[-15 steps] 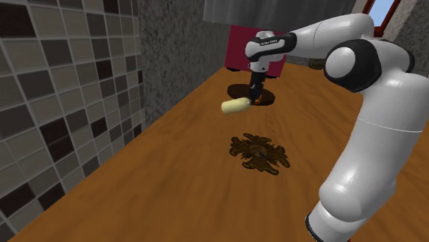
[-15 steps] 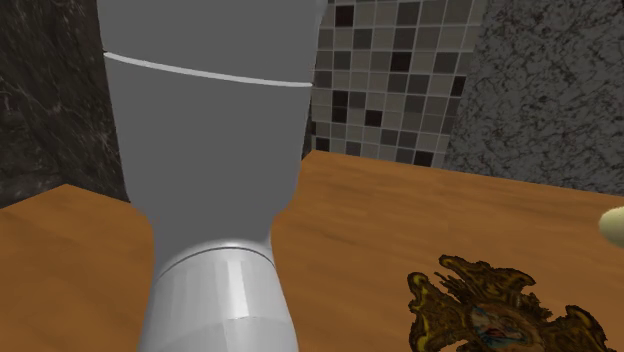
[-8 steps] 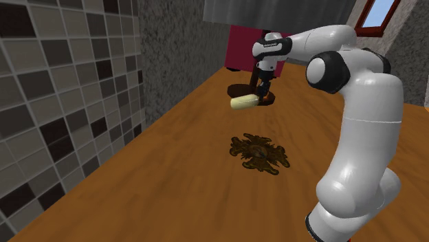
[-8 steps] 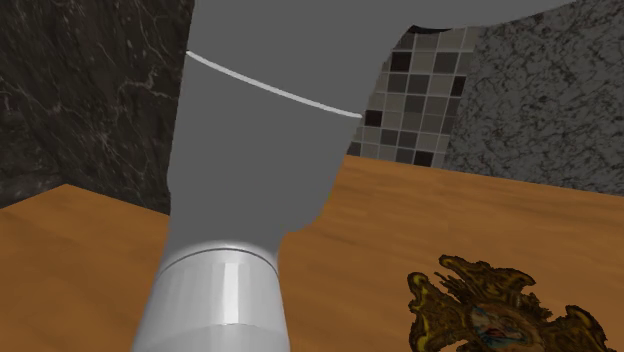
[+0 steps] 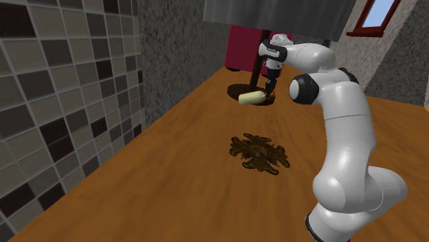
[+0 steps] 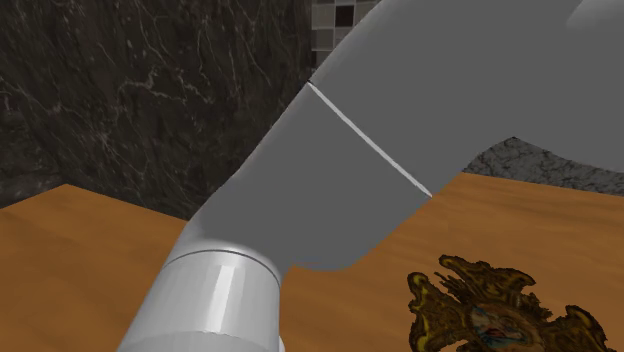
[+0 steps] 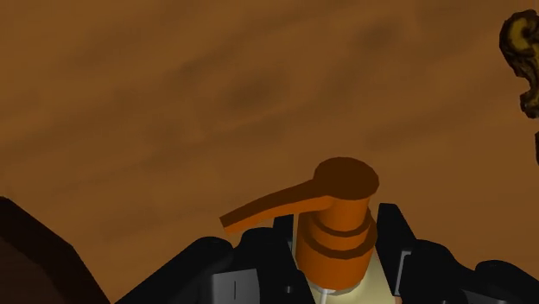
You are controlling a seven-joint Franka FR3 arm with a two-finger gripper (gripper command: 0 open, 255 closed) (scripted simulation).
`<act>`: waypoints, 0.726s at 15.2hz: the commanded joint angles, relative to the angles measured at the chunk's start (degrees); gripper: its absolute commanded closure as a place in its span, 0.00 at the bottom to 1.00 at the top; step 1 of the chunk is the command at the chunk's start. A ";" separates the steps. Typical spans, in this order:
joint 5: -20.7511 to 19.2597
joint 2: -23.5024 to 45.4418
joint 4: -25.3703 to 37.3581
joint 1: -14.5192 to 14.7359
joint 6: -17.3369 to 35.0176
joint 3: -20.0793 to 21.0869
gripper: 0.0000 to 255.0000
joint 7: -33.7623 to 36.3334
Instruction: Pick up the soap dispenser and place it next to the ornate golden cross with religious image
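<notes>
Claw (image 5: pixel 267 89) clamped on cream soap dispenser (image 5: pixel 250 97), beside dark round object (image 5: pixel 234 90), golden cross (image 5: pixel 259 152) well apart on wooden tabletop (image 5: pixel 172 161)

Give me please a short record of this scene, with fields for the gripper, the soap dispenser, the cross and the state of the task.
gripper: shut on the soap dispenser, one finger on each side just below the pump
soap dispenser: cream body, orange pump, held sideways above the wooden table
cross: dark gold, ornate, lying flat on the table, apart from the dispenser
task state: dispenser lifted, not yet placed next to the cross
</notes>
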 commanded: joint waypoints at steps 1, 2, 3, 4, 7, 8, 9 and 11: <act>0.57 3.90 6.03 -1.51 -2.06 0.20 1.00 -0.76; 0.48 3.24 4.07 -1.26 -0.78 0.18 1.00 -0.75; 0.41 2.75 2.43 -1.05 0.36 0.14 1.00 -0.74; 0.35 2.31 0.86 -0.86 1.46 0.12 1.00 -0.72; 0.23 1.35 -3.15 -0.39 4.49 0.06 1.00 -0.66; 0.20 1.13 -4.32 -0.27 5.42 0.06 1.00 -0.64; 0.18 0.94 -5.42 -0.15 6.33 0.05 1.00 -0.62; 0.14 0.67 -7.44 0.05 8.06 0.05 1.00 -0.58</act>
